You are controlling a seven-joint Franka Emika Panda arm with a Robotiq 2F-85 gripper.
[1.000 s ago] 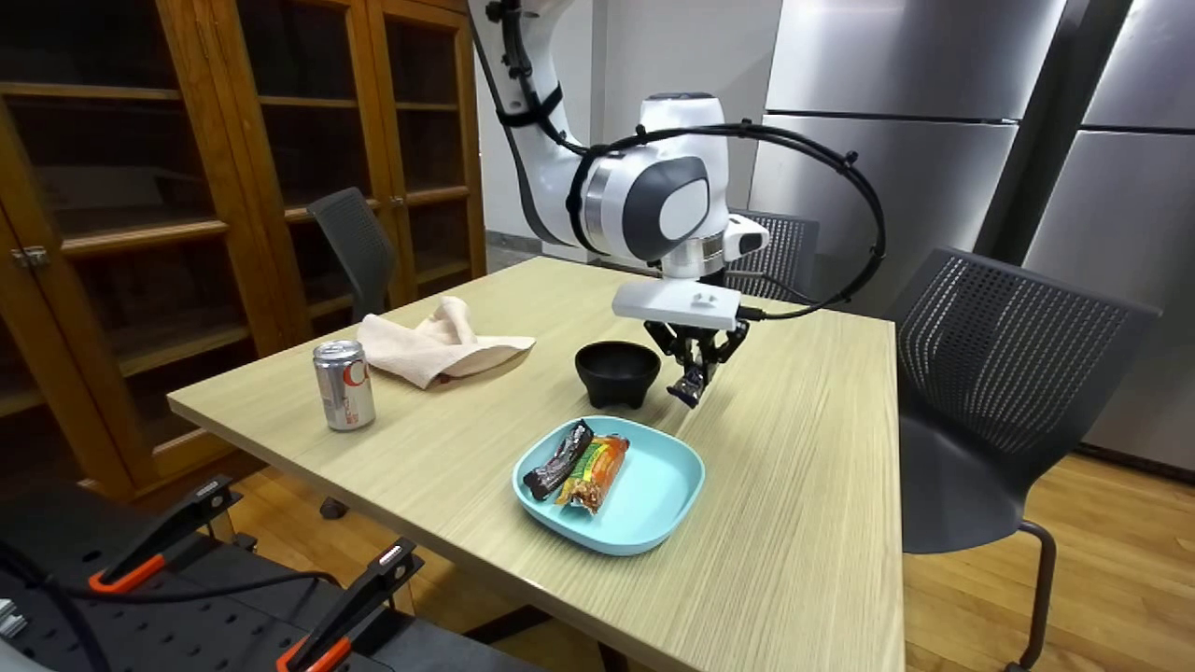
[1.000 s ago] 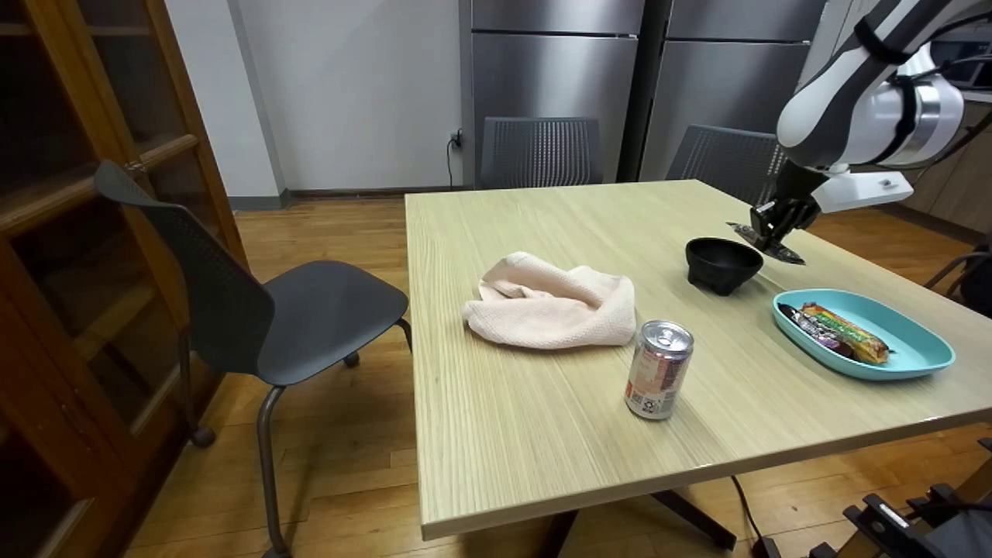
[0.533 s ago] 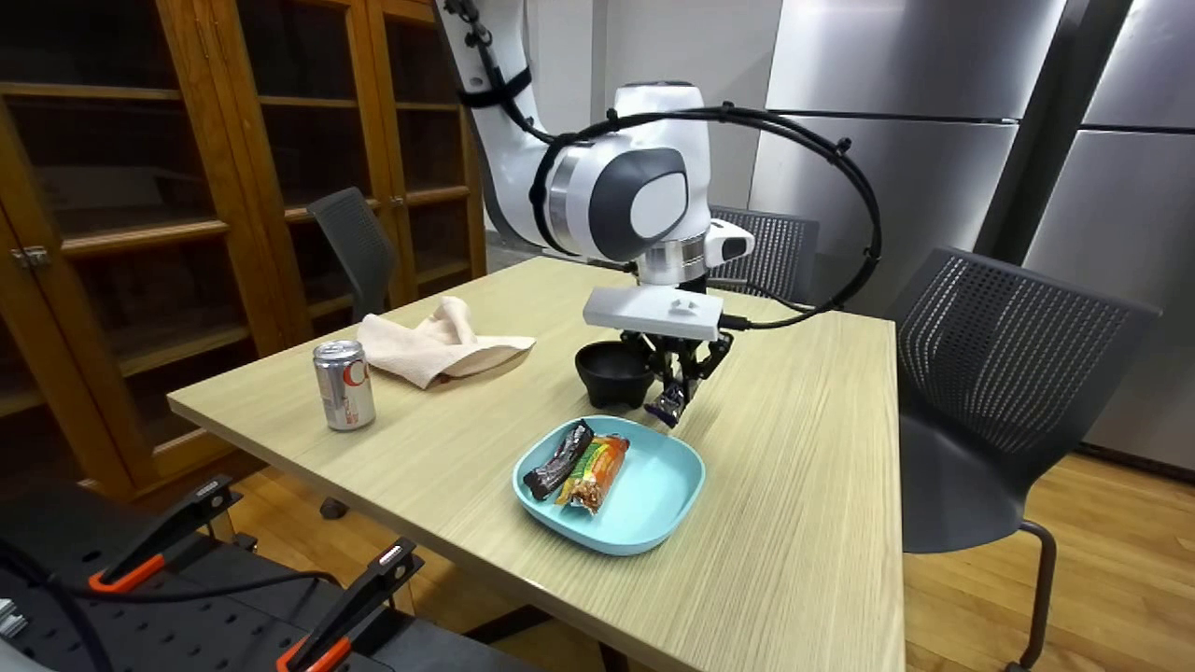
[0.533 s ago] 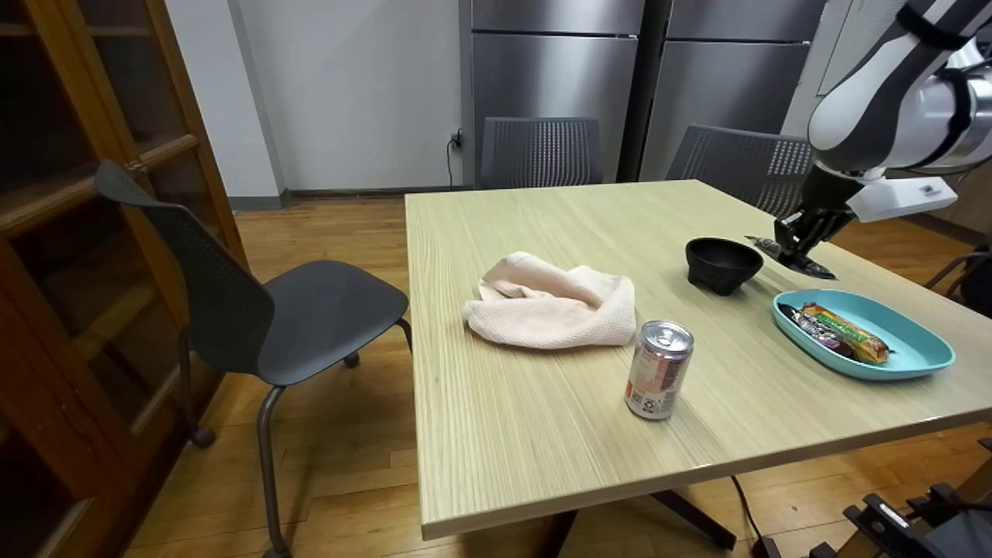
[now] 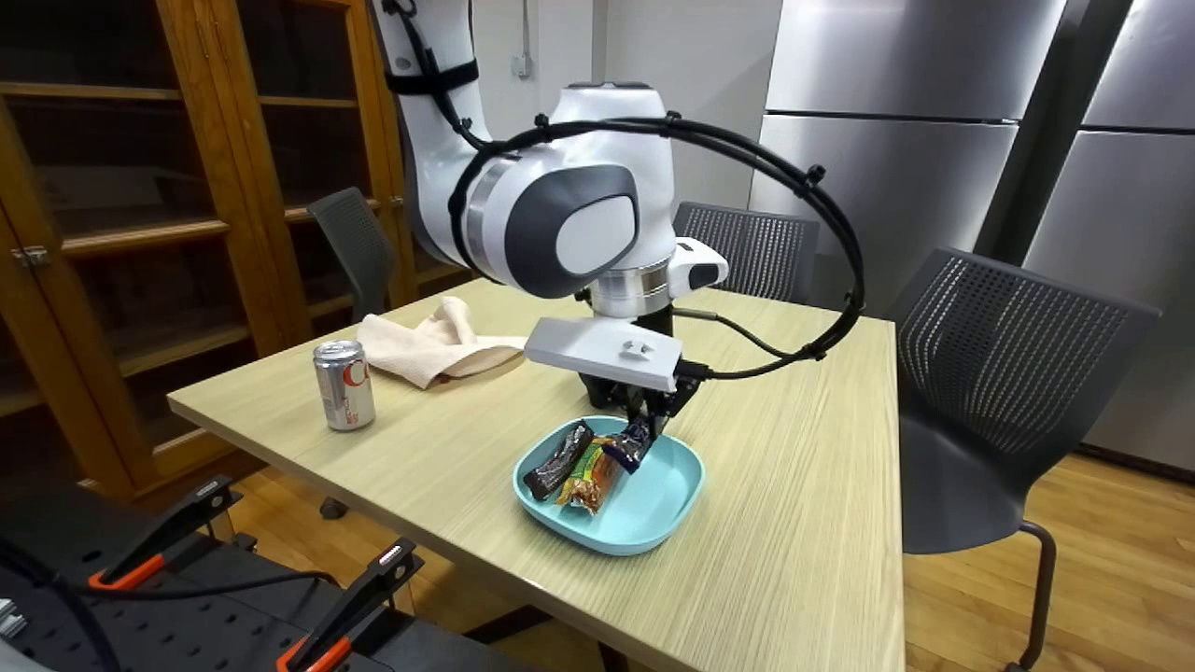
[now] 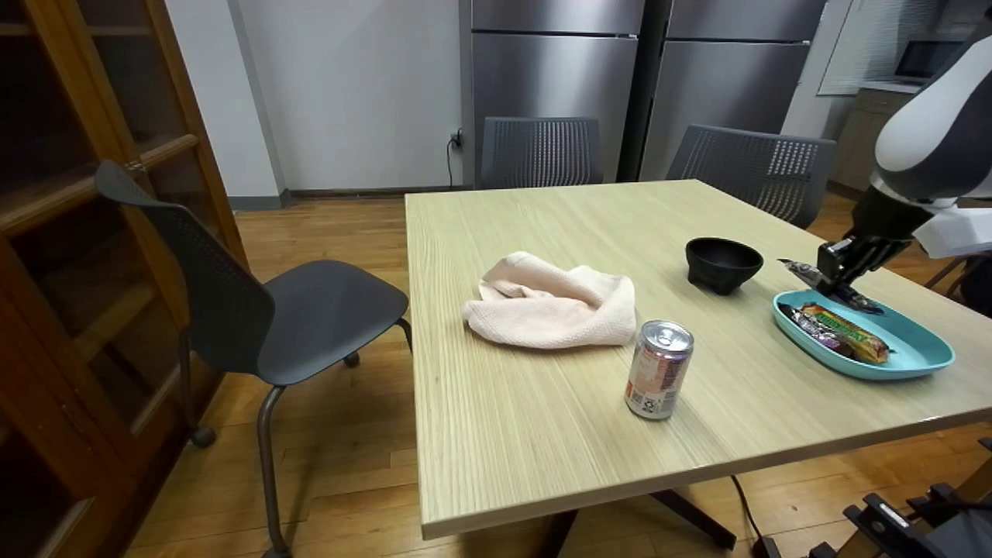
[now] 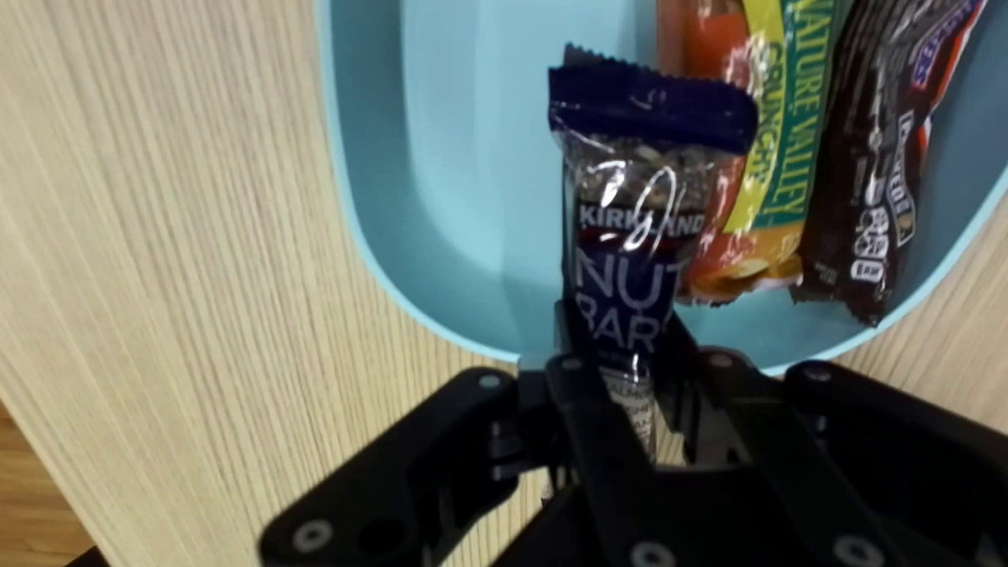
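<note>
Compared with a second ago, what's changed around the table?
The pincer, still gripping the nut bar, moved from near the black bowl to over the edge of the blue tray. Bowl, tray, Nature Valley bar, brown bar, can and cloth stayed put.

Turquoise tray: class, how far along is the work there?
Looks partly done: the Nature Valley bar and dark-brown bar lie in the turquoise tray. In hand: the gripper clamps a Kirkland nut bar, partly over the tray. Probably left: setting it down, since it isn't released yet.

Hand [image 6: 832, 284] holds wrapped bar [image 6: 803, 273] over teal tray [image 6: 914, 345]; blk bowl [image 6: 721, 270] nr tray; can [image 6: 659, 372] nxt to cloth [image 6: 554, 310].
</note>
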